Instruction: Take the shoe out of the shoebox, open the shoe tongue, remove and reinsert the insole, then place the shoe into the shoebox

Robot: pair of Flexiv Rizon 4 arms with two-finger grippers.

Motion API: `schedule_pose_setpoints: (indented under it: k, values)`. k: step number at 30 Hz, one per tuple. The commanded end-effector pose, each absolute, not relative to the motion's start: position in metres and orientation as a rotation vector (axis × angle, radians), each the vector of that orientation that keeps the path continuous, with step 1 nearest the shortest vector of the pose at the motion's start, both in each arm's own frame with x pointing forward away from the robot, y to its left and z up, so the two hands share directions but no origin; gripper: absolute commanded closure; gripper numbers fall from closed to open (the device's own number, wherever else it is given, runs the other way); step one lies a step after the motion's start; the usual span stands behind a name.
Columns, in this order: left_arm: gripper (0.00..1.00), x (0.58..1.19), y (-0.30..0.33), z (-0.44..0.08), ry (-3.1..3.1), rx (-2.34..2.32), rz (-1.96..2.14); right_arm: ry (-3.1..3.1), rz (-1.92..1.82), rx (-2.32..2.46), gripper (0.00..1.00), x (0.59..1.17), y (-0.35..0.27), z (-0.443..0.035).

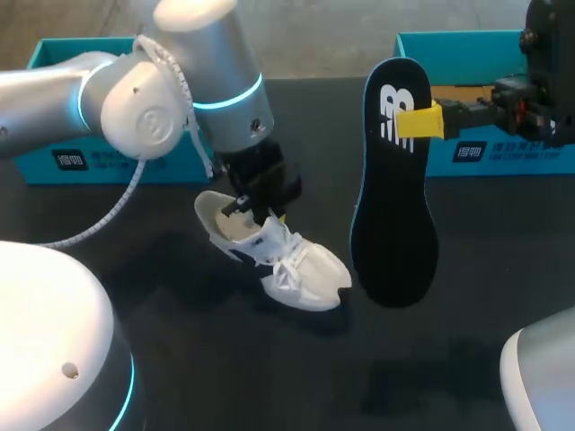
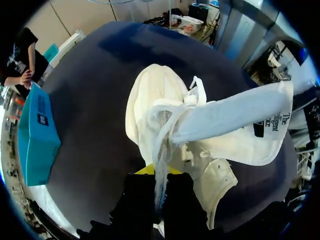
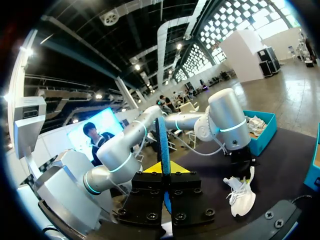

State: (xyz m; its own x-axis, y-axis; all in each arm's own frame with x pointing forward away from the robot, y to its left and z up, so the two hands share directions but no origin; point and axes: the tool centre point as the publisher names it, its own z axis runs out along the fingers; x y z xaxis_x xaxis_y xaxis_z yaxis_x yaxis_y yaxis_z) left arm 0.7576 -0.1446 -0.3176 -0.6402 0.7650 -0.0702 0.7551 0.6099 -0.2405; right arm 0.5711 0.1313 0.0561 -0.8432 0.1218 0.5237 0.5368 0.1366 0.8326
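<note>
shoe (image 1: 292, 265) | gripped under left tool (image 1: 260, 214) | insole (image 1: 393, 206) gripped in right tool (image 1: 420, 121), alongside

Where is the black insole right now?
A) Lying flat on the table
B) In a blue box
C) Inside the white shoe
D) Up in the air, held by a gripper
D: the right gripper pinches the insole near its top and holds it upright in the air, beside the shoe, not in it.
</note>
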Motion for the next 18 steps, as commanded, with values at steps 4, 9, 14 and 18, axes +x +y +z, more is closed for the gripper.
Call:
schedule_pose_setpoints:
  k: [4,9,14,18]
  values:
    - [1.00,0.751,-0.153,-0.306,-2.557,-1.691,0.260,-2.091,-1.753,-0.633,1.00,0.574,0.134,0.057]
    - [1.00,0.745,-0.162,-0.302,-2.401,-1.908,0.178,-2.091,-1.753,-0.633,1.00,0.574,0.134,0.057]
    - [1.00,0.736,-0.170,-0.304,-2.241,-2.086,0.083,-2.091,-1.753,-0.633,1.00,0.574,0.134,0.057]
    - [1.00,0.727,-0.174,-0.306,-2.085,-2.205,0.010,-2.091,-1.753,-0.633,1.00,0.574,0.134,0.057]
